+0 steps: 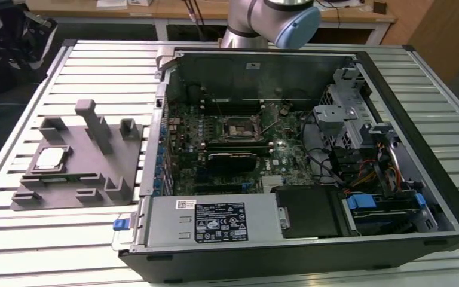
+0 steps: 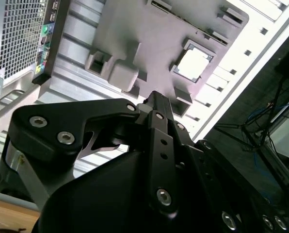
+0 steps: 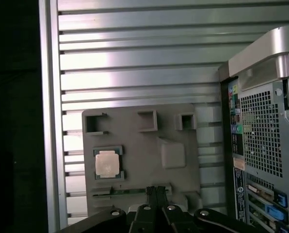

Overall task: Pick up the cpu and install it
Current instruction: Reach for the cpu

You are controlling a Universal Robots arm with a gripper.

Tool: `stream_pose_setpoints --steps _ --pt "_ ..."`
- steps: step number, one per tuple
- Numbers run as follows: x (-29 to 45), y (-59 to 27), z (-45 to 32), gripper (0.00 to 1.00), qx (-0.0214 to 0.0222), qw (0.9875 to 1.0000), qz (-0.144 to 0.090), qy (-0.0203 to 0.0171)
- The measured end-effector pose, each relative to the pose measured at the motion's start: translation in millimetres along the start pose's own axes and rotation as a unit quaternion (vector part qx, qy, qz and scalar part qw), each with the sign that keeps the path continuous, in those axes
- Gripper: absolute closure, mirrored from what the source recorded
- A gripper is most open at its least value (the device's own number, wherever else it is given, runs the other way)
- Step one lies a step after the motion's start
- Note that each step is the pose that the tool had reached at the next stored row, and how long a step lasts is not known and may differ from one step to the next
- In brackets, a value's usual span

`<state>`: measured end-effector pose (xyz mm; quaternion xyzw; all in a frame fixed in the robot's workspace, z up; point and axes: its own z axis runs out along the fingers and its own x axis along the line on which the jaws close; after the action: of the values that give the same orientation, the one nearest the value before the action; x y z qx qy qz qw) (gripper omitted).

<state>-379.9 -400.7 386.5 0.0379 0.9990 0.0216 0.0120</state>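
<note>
Lowering the gripper [image 3: 156,190] closed and empty, cpu [image 3: 108,163] beside the jaws, we would jab the tray [image 3: 135,145] instead.

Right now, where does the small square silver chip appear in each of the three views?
Exterior view: the small square silver cpu lies at the exterior view's left, on the flat grey plastic holder plate.
Second wrist view: cpu in a recess of that plate.
First wrist view: cpu in the same recess, on the plate's side away from the computer case.
Shared landmark: the grey holder plate.
</note>
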Motion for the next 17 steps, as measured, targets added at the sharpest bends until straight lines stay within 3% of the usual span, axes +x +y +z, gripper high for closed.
stream_pose_setpoints --steps 17 --pt "45.2 -3.6 1.6 0.89 0.0000 1.0000 0.000 0.0000"
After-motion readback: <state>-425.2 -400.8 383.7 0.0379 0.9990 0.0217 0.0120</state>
